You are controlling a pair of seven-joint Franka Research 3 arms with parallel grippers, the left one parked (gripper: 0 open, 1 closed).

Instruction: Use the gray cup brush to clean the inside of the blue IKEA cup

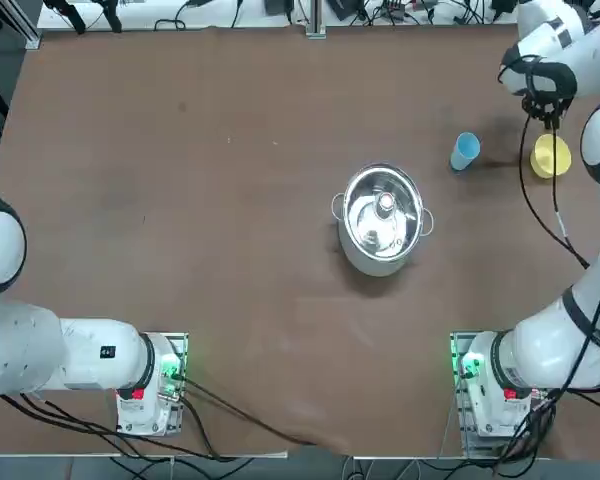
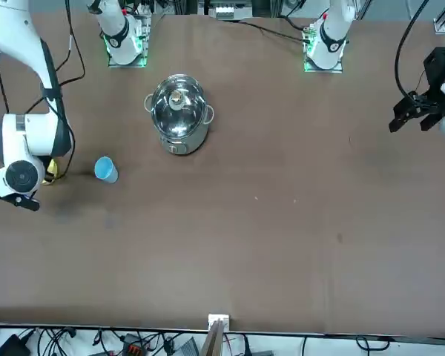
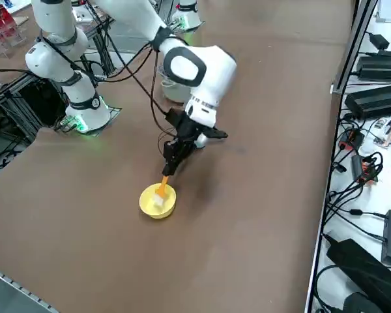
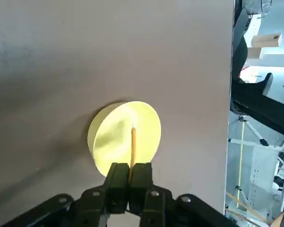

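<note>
The broad brown table (image 1: 230, 250) carries everything, with the white right arm (image 3: 195, 68) reaching out from its base and bending down over the table's right end, wrist tilted so the tool points down at a slant. A shiny round steel pot with two small handles (image 1: 382, 218) stands near the table's middle. The shallow round yellow plastic bowl (image 3: 158, 201) sits under the tool, well apart from the pot. The small light-blue plastic IKEA cup (image 1: 465, 151) stands between pot and bowl, near the bowl, clear of the arm. The black two-finger right gripper (image 4: 130, 176) is clamped on the slender tan-orange cup brush (image 4: 132, 144), whose pale tip hangs over the bowl
</note>
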